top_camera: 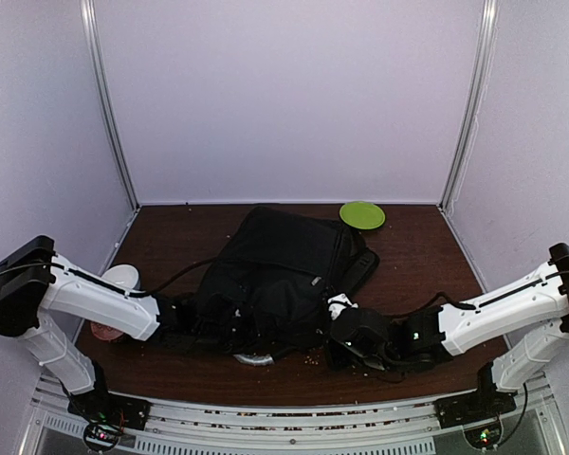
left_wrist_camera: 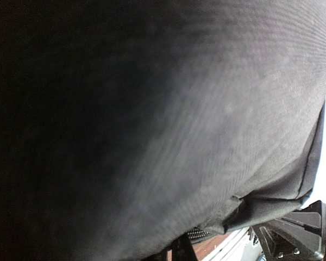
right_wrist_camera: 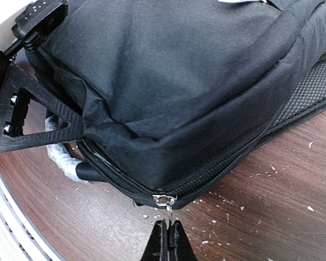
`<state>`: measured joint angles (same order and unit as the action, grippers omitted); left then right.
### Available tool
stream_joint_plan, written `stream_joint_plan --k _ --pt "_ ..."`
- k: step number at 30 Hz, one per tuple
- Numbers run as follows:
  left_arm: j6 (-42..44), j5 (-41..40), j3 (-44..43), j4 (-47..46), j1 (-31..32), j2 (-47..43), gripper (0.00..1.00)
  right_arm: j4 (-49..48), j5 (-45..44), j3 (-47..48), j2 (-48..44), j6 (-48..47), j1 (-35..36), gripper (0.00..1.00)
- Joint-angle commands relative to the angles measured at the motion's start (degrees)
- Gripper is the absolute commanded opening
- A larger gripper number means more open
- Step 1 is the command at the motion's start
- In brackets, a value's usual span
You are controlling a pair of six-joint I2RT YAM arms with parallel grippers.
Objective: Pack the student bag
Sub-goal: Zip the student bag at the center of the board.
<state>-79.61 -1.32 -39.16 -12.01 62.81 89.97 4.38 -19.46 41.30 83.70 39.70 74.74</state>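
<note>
The student bag (top_camera: 286, 270), a large black backpack, lies flat in the middle of the brown table. In the right wrist view my right gripper (right_wrist_camera: 168, 224) is shut on the thin metal pull of the silver zip slider (right_wrist_camera: 164, 200) at the bag's near corner (right_wrist_camera: 168, 109). My left gripper (top_camera: 218, 327) is at the bag's near left edge. Its black finger (right_wrist_camera: 54, 122) presses into the fabric beside the zip opening, and the jaws look shut on that fabric. The left wrist view is filled with black bag cloth (left_wrist_camera: 168, 119), which hides the fingertips.
A green disc (top_camera: 362, 214) lies at the back right, behind the bag. A white cup (top_camera: 121, 277) and a pinkish item (top_camera: 102, 330) sit at the left by my left arm. Something white and crinkly (right_wrist_camera: 62, 157) pokes out under the bag. Crumbs dot the table (right_wrist_camera: 271, 217).
</note>
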Motion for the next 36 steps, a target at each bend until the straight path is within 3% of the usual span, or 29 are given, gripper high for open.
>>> stream_joint_plan --k 1,6,10,13,18,25,31,36 --pt "1.02 -4.02 2.76 1.60 -1.87 -2.68 0.00 -0.71 1.11 1.02 1.52 0.77 -0.39 0.00" --pt "2.25 -4.14 3.23 2.39 -2.22 -3.73 0.00 -5.34 5.19 -0.41 -0.04 -0.47 -0.41 0.02" --pt "2.86 -3.49 2.88 2.18 -2.34 -3.20 0.00 -6.19 8.38 -1.01 -3.08 -1.46 -0.38 0.28" --pt "3.19 -2.97 2.67 1.76 -2.33 -2.56 0.00 -7.23 8.33 -3.09 -6.53 -1.01 -0.79 0.34" --pt "3.43 -2.64 2.66 1.88 -2.38 -2.31 0.00 -16.04 13.58 -10.59 -9.47 -0.07 -4.53 0.33" --pt "3.76 -2.89 2.59 3.24 -2.42 -2.93 0.00 -31.70 20.64 -14.45 -4.43 0.01 -6.46 0.32" --pt "3.94 -3.16 2.50 4.14 -2.42 -3.52 0.00 -37.49 23.97 -14.30 0.53 0.93 -8.41 0.32" --pt "4.24 -3.59 2.35 4.82 -2.42 -3.86 0.00 -36.40 23.60 -12.86 3.39 0.82 -8.54 0.30"
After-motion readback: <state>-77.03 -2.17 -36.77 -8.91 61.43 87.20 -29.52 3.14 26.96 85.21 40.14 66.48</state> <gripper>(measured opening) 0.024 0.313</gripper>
